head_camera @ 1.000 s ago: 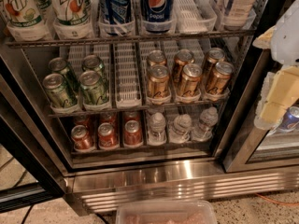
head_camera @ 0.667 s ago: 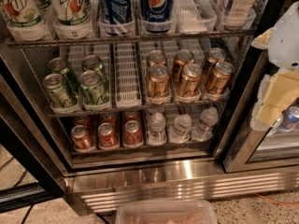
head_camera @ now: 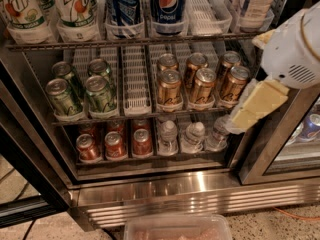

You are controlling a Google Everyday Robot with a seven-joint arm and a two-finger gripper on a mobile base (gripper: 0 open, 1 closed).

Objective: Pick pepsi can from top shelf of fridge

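Note:
The pepsi can [head_camera: 168, 5], dark blue with the globe logo, stands upright in a white lane tray on the top shelf [head_camera: 135, 41] of the fridge [head_camera: 200, 196], near the top middle of the view. A lighter blue striped can [head_camera: 123, 6] is next to it on the left, and 7UP bottles [head_camera: 75, 9] stand further left. My gripper [head_camera: 252, 109], cream-coloured on a white arm [head_camera: 295, 51], hangs at the right in front of the middle shelf, below and to the right of the pepsi can and apart from it.
The middle shelf holds green cans [head_camera: 82, 86] and gold cans [head_camera: 200, 81] with a bare lane between them. The bottom shelf holds red cans [head_camera: 115, 144] and water bottles [head_camera: 192, 136]. A dark door frame [head_camera: 272, 144] stands at the right. A pinkish tray [head_camera: 175, 229] lies on the floor.
My gripper and arm have moved left, from beside the door frame to in front of the right end of the middle shelf. The drinks have not moved.

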